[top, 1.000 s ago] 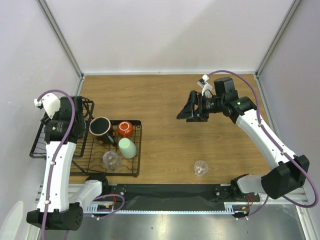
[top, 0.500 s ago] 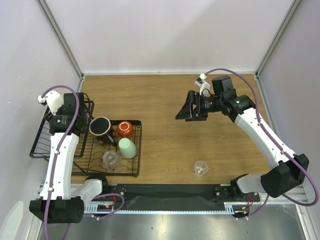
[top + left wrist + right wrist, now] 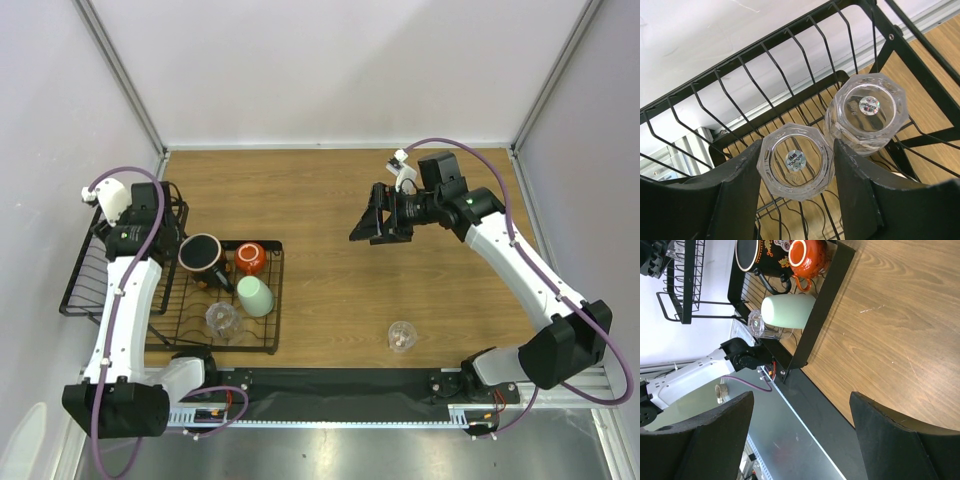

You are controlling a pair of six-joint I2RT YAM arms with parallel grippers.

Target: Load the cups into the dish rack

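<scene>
- L gripper (image 3: 797,146): jaws part-open, clamped on a clear tumbler (image 3: 795,167), base up, inside the wire basket (image 3: 785,106) at the dish rack's end.
- 2nd tumbler (image 3: 867,112): inverted, just beside it, same basket.
- R gripper (image 3: 372,225): jaws wide apart, empty, above the table (image 3: 320,180).
- Dish rack (image 3: 277,300), flat grid: dark mug (image 3: 200,253), orange cup (image 3: 250,258), mint cup (image 3: 255,296), clear cup (image 3: 222,318).
- Last tumbler (image 3: 401,335): on the table, well apart from the rack.

Tumbler (image 3: 795,162) clear, glossy; rack (image 3: 826,302) black matt wire; table (image 3: 900,315) wood-grain; mug (image 3: 765,259) glossy ceramic.
</scene>
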